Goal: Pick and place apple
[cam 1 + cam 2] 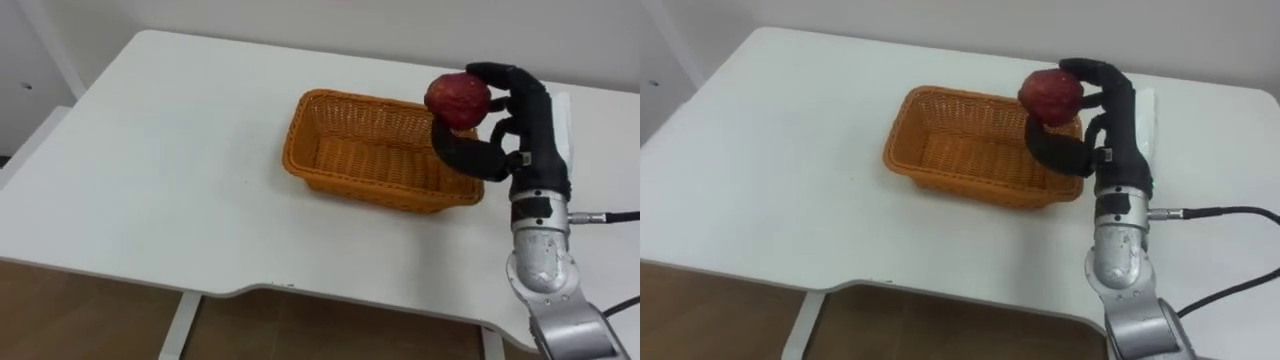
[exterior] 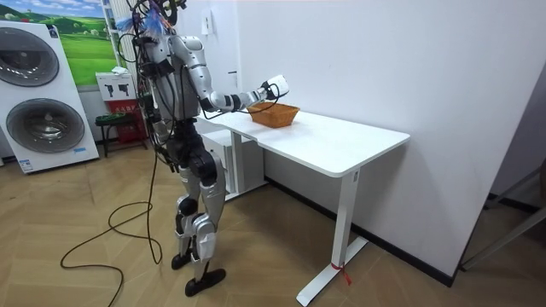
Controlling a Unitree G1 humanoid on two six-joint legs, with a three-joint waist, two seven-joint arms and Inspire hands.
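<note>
Right hand: black hand (image 1: pixel 533 130) held upright on an arm reaching in from the lower right, fingers and thumb curled round the apple.
Apple: dark red round apple (image 1: pixel 458 97), held above the basket's right end.
Basket: orange rectangular wicker basket (image 1: pixel 362 188), standing on the white worktop (image 1: pixel 150 200).

Bright, even room light; faint shadow under the basket (image 1: pixel 370 188)

Wide tabletop (image 1: pixel 150 180) lies open left of the basket (image 1: pixel 360 187), whose walls rise.
</note>
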